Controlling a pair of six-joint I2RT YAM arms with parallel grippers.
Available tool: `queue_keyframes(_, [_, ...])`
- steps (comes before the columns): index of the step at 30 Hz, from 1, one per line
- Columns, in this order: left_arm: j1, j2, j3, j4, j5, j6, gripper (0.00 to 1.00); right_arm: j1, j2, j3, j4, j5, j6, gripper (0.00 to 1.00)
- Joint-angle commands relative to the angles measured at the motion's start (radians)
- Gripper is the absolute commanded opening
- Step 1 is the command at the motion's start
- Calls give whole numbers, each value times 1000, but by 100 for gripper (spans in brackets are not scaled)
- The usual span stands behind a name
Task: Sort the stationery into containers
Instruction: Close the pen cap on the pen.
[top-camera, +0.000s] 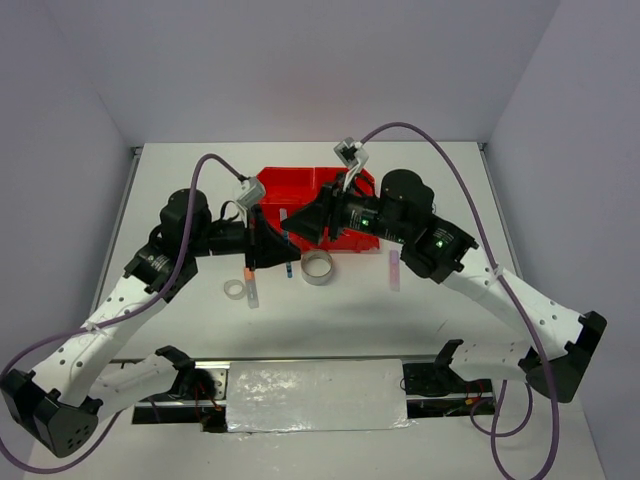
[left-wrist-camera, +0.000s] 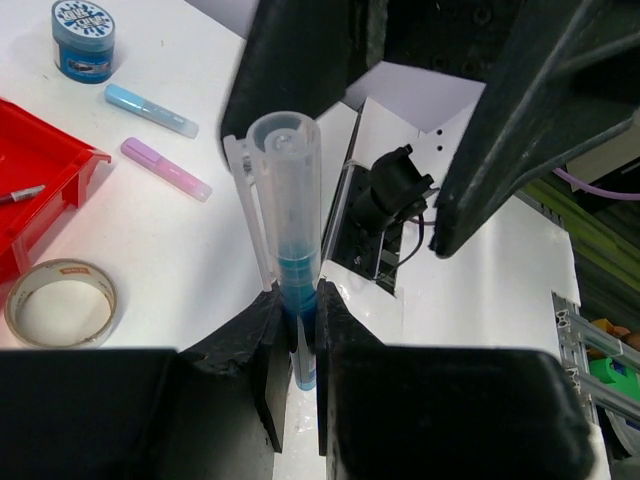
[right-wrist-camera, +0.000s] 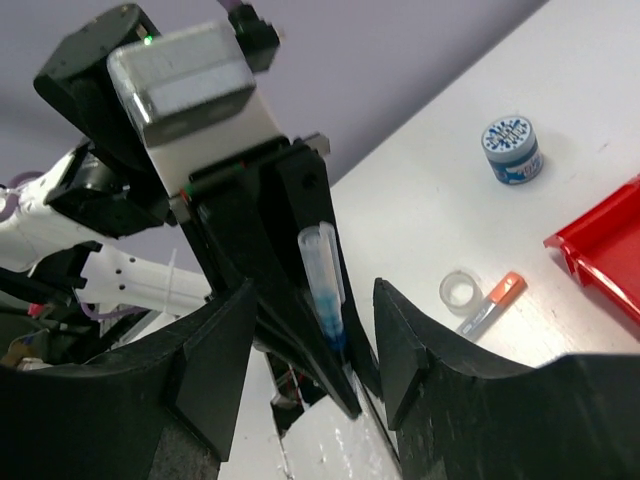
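Observation:
My left gripper (top-camera: 278, 250) is shut on a thin blue pen (left-wrist-camera: 288, 200) with a clear cap, and holds it upright above the table in front of the red tray (top-camera: 300, 185). In the right wrist view the pen (right-wrist-camera: 324, 285) stands between my right gripper's spread fingers. My right gripper (top-camera: 303, 225) is open and empty, facing the left gripper and close around the pen's top. A silvery tape ring (top-camera: 318, 267), a small clear tape ring (top-camera: 235, 289) and an orange stub (top-camera: 249, 276) lie on the table. A blue-patterned jar (left-wrist-camera: 83, 38) lies farther off.
A pale blue stick (left-wrist-camera: 150, 110) and a pink stick (left-wrist-camera: 165, 168) lie side by side near the jar. The pink stick (top-camera: 393, 270) is right of the tape ring. A thin pen (left-wrist-camera: 20, 193) lies in the tray's near compartment (left-wrist-camera: 45, 160). Both arms crowd the tray's front.

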Motion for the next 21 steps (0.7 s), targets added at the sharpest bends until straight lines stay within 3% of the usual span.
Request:
queue_keyframes(1, [-17, -6, 3, 61, 22, 5, 0, -7, 33, 73, 29, -25, -35, 57])
queue_keyframes(6, [-24, 0, 3, 60, 21, 8, 0, -6, 72, 122, 2, -10, -58, 54])
queue_keyframes(12, [-26, 5, 3, 63, 22, 10, 0, -6, 76, 122, -2, -7, -70, 38])
queue_keyframes(14, [-26, 8, 5, 60, 19, 11, 0, -7, 73, 116, -2, -13, -72, 19])
queue_keyframes(15, [-26, 9, 11, 54, 11, 16, 0, -7, 73, 115, -3, -15, -72, 0])
queue_keyframes(21, [-20, 34, 58, 31, -18, 37, 0, -9, 15, -54, 41, -33, -90, 0])
